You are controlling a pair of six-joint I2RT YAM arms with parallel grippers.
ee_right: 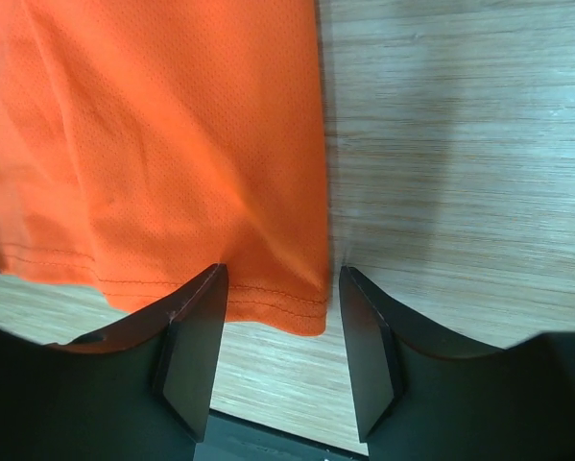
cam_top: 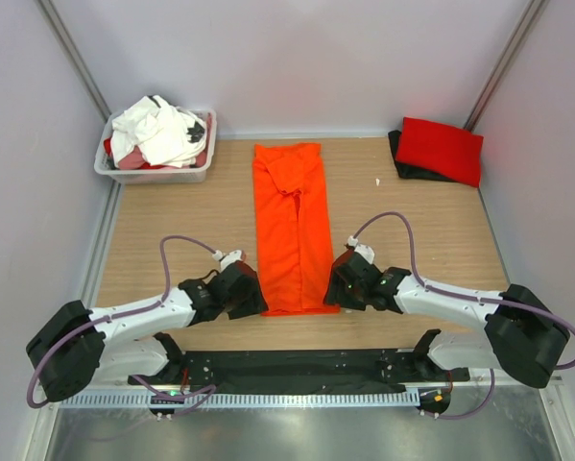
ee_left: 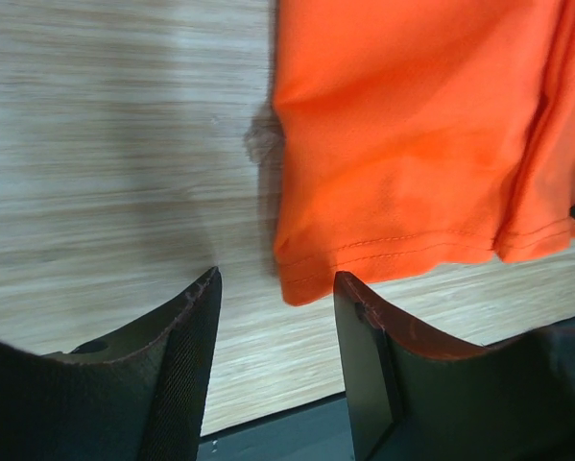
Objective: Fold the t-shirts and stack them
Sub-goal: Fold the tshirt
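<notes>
Robotics lab test cell: plain white panels [cam_top: 297, 58] box in a wood-grain table [cam_top: 172, 221] on three sides, two cabled arms [cam_top: 133, 322] bolted at frame bottom.

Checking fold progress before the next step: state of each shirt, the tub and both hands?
orange t-shirt: folded into a long strip, lying flat.
red t-shirt: folded, lying on the black one.
black t-shirt: under the red one, mostly hidden.
tub: holding a heap of unfolded shirts.
left hand: open, at the strip's near left corner.
right hand: open, straddling the near right corner, not gripping.
</notes>
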